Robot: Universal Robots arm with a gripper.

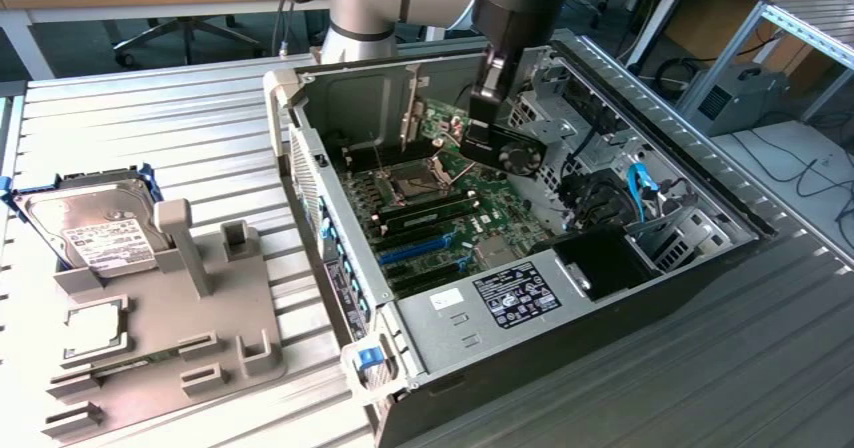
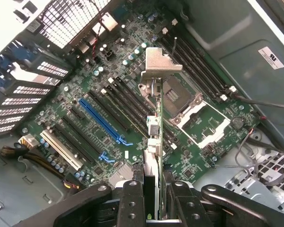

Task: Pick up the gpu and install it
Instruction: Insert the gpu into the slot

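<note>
The gpu [image 2: 156, 137] is clamped edge-on between my gripper's [image 2: 157, 201] two black fingers [image 2: 132, 198], with its silver end bracket [image 2: 158, 64] pointing away from the camera. It hangs above the green motherboard [image 2: 71, 106], over the dark slots beside the blue slot [image 2: 102, 120] and apart from them. From the exterior view, the gripper [image 1: 483, 133] reaches down into the open computer case [image 1: 747, 218], and the gpu [image 1: 514, 155] with its round fan sits just above the motherboard [image 1: 454, 218] near the processor socket [image 1: 404, 181].
The case walls and drive cage [image 1: 587, 118] close in around the gripper. Blue cables [image 1: 641, 188] lie toward the exterior view's right. At the exterior view's left, a grey holder [image 1: 174, 308] carries a silver hard drive [image 1: 87, 230] and a small square chip [image 1: 94, 328].
</note>
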